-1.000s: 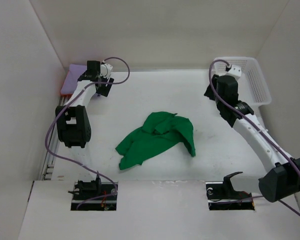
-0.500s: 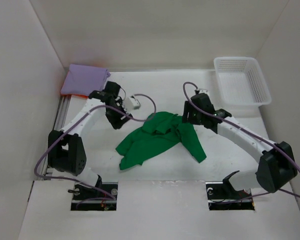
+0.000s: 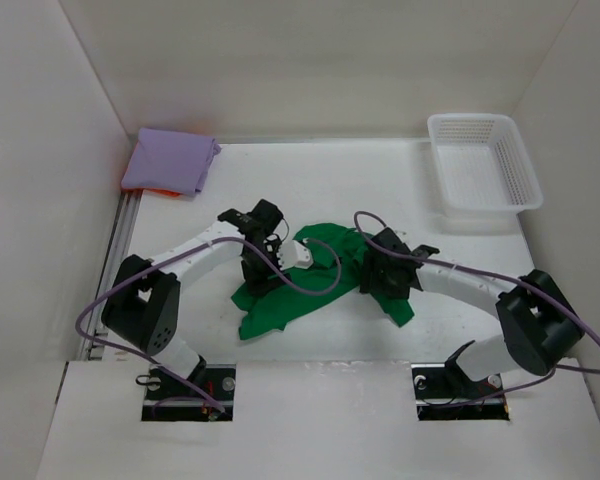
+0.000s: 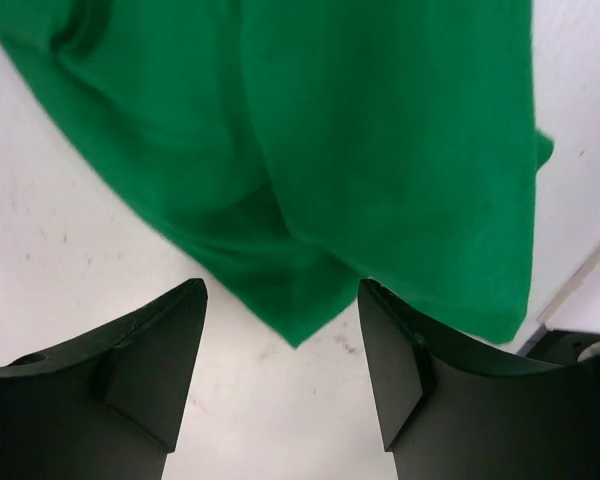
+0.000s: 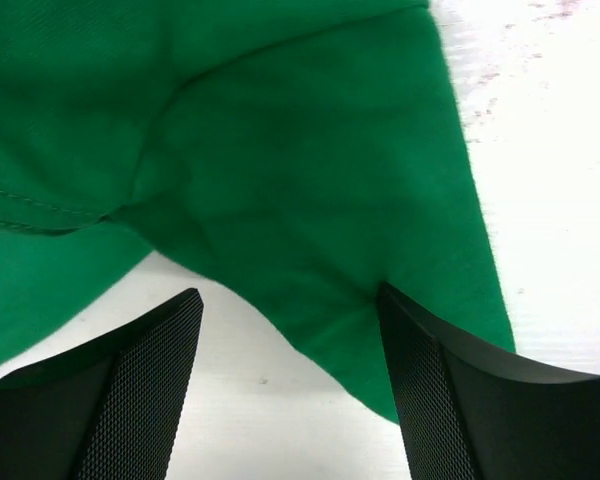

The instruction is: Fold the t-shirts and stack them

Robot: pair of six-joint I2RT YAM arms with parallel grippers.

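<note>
The green t-shirt (image 3: pixel 285 298) lies crumpled at the middle of the table. My left gripper (image 3: pixel 257 276) hangs low over its left side, and in the left wrist view the gripper (image 4: pixel 280 290) is open with a corner of green cloth (image 4: pixel 380 150) pointing into the gap. My right gripper (image 3: pixel 382 276) is low over the shirt's right side; in the right wrist view it (image 5: pixel 290 293) stands open astride a green hem (image 5: pixel 280 150), gripping nothing. A folded lavender t-shirt (image 3: pixel 170 160) sits at the back left on an orange one (image 3: pixel 158 191), of which only an edge shows.
A white lattice basket (image 3: pixel 480 160) stands at the back right corner. White walls close the table on the left, back and right. A metal rail (image 3: pixel 120 240) runs along the left edge. Purple cables loop from both arms over the table.
Both arms have swung in from the back corners and dropped to the green t-shirt, one on each side. The right gripper's jaws have spread wider. The shirt's right flap has shifted.
</note>
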